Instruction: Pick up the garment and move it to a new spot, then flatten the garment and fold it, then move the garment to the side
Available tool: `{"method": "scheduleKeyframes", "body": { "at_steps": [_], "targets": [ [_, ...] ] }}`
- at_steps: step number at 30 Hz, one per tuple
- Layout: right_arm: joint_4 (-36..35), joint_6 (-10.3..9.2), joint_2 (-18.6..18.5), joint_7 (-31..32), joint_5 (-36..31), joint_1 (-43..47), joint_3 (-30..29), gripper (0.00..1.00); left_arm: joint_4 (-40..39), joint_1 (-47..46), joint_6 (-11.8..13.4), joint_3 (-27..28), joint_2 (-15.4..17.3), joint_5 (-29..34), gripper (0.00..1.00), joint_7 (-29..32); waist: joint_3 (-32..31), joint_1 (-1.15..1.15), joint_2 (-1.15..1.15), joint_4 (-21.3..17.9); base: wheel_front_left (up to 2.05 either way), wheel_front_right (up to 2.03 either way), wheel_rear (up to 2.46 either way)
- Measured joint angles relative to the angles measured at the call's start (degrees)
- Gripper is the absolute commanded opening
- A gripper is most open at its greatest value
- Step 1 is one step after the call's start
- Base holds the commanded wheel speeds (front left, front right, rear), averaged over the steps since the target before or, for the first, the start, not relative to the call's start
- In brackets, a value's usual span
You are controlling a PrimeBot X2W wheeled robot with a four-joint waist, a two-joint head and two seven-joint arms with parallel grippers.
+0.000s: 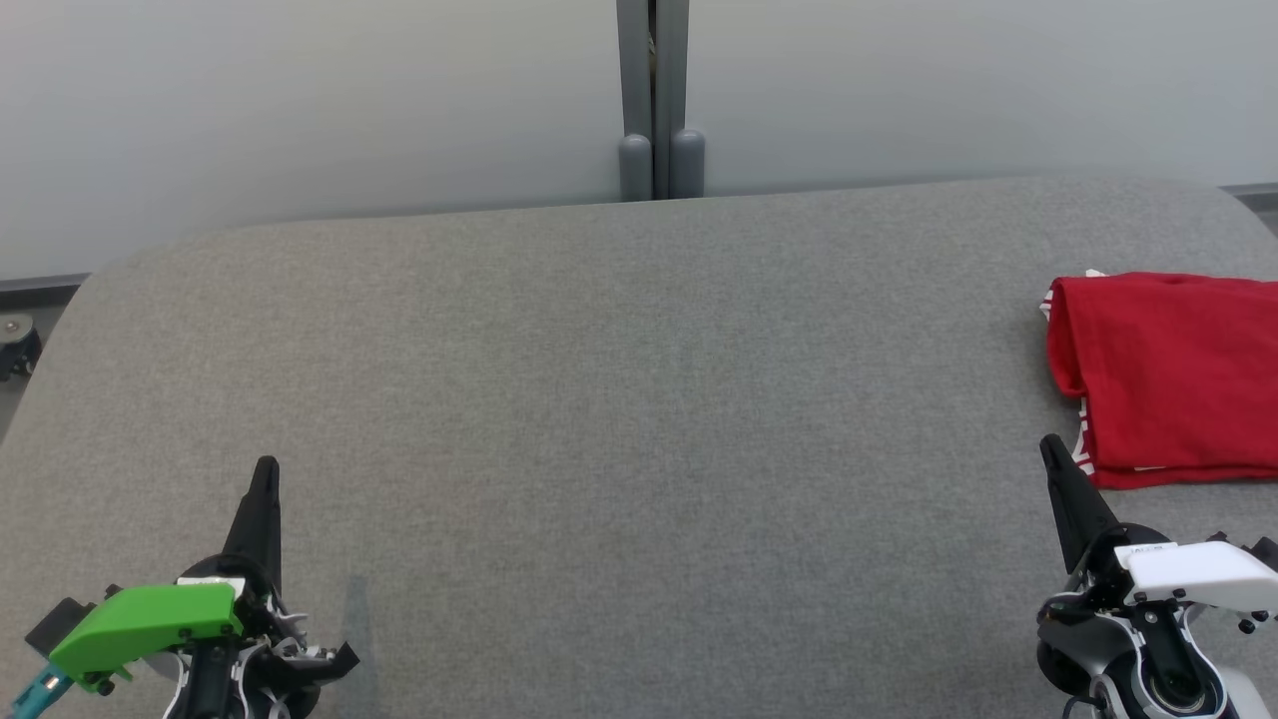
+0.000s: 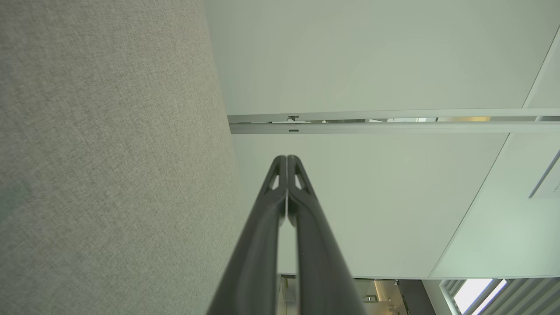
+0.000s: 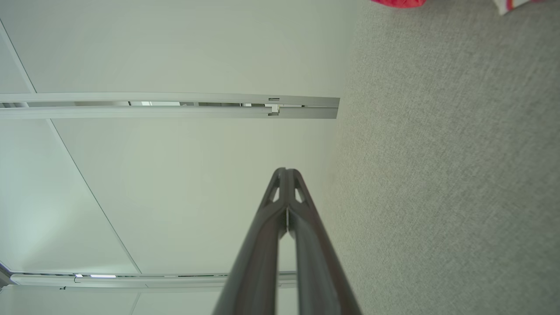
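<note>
A: First entry, far left?
B: One left hand, dark fingers pressed together, empty, over the grey fabric-covered desk.
A: And rightward?
B: One right hand, likewise closed, empty. Just beside its tip, one folded red cloth garment, lying at the desk's right edge.

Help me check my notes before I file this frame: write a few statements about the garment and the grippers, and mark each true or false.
1. The red garment lies folded at the right side of the grey table. True.
2. The right gripper is clamped on the garment. False: its fingers are shut on nothing, and it sits beside the cloth's near corner.
3. The left gripper is shut and empty. True.
4. The garment is spread flat across the middle of the table. False: it is folded over at the right side.
5. A grey post stands behind the table's far edge. True.
</note>
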Motion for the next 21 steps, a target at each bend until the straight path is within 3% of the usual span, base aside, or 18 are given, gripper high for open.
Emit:
{"method": "scheduleKeyframes", "body": {
  "at_steps": [21],
  "targets": [
    [0.0, 0.0, 0.0, 0.0, 0.0, 0.0, 0.0, 0.0, 0.0, 0.0, 0.0, 0.0, 0.0, 0.0, 0.0, 0.0, 0.0, 0.0, 0.0, 0.0, 0.0, 0.0, 0.0]
  ]
}}
